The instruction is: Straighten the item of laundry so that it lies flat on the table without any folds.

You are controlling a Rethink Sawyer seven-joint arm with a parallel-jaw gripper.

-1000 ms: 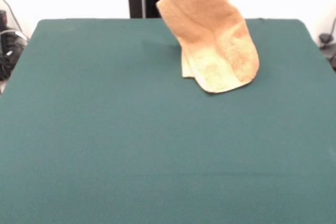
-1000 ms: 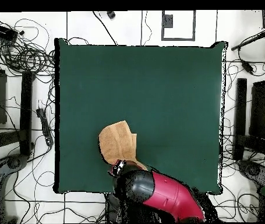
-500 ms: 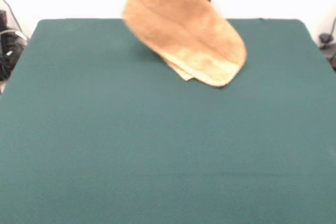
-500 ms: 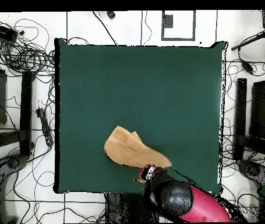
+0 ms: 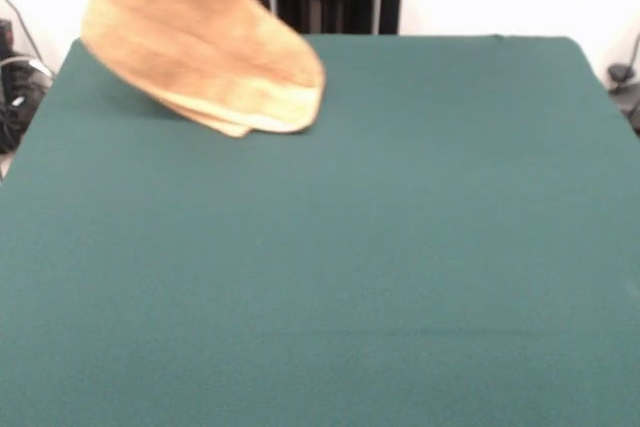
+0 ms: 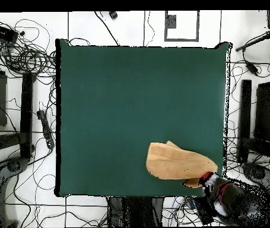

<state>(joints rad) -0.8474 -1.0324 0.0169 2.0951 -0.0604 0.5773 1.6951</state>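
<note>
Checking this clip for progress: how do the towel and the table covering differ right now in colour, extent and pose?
The towel is golden tan; the table cloth is dark green. The towel is small, while the table fills most of the front view. The towel hangs doubled over and slanted from its upper end, lifted near one corner by the gripper; the table cloth lies flat and smooth. Both are plain fabric.

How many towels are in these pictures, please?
1. The towel hangs folded above the table, near one corner beside the robot's base in the overhead view. Nothing suggests another hidden.
</note>
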